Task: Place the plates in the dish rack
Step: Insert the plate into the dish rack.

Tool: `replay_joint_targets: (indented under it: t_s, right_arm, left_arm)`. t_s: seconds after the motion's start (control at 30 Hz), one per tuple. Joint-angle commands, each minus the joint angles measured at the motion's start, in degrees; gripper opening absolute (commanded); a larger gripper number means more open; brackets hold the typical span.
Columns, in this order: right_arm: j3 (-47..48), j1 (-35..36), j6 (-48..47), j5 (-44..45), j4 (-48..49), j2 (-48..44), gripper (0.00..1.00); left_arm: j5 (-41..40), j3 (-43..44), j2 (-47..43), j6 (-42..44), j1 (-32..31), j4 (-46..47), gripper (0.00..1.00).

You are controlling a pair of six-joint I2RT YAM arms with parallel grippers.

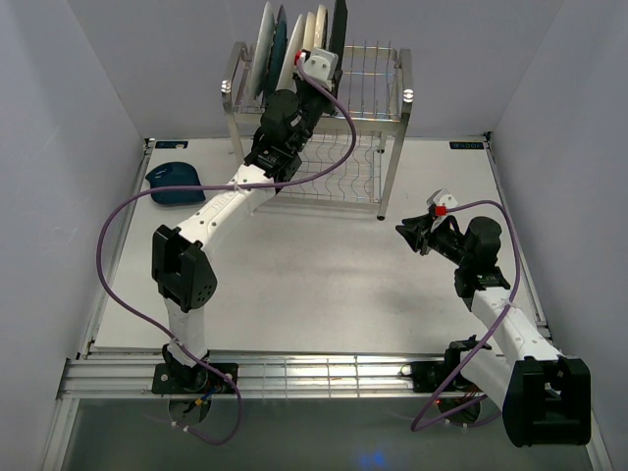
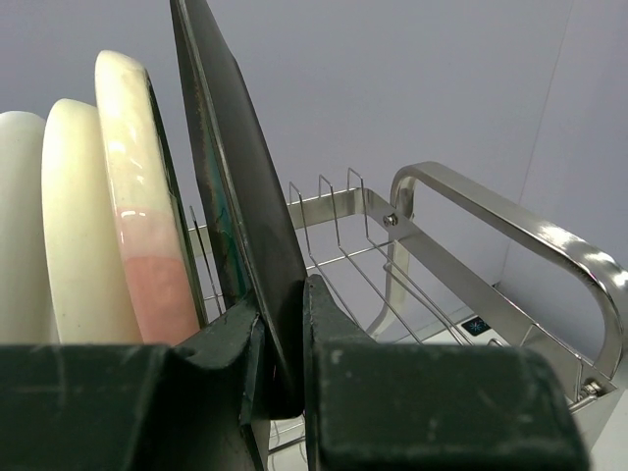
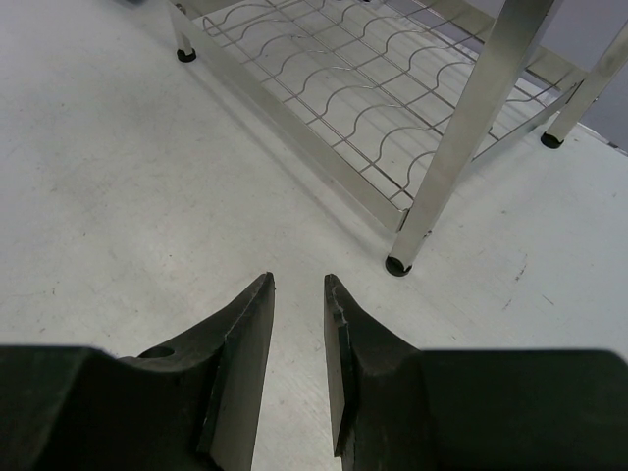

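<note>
**A:** How much has been loaded?

**B:** A row of pale and teal plates point(image 1: 280, 49) is seen standing on edge in the top tier of the tall, shiny steel wire dish rack point(image 1: 392, 108). One small dark blue dish point(image 1: 175, 183) is left on the white table point(image 1: 294, 294), well to the left of the rack.

**A:** And the claws?

**B:** A dark, green-tinged plate point(image 2: 231, 196) is clamped at its lower edge by the left gripper point(image 2: 285, 343) and held upright just beside the row. Whether it is seated in a slot cannot be told. The right gripper point(image 3: 299, 294) is parted slightly with nothing grasped, and is held over the table near the rack's front right post point(image 3: 461, 137).
</note>
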Motion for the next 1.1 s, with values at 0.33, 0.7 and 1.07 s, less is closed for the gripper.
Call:
replay_joint_targets:
  t_s: [0.33, 0.7, 1.07]
  right_arm:
    - [1.22, -0.30, -0.63, -0.83, 1.66, 0.53, 0.33]
    - [1.22, -0.30, -0.72, -0.91, 1.66, 0.70, 0.34]
    - [1.22, -0.30, -0.81, -0.83, 1.66, 0.61, 0.34]
  left_arm:
    - [-0.97, 1.20, -8.57, -0.45, 1.78, 11.56, 0.27]
    - [0.26, 0.24, -10.59, -3.61, 1.78, 11.03, 0.44]
    - [0.87, -1.43, -15.86, -5.72, 1.69, 9.54, 0.50]
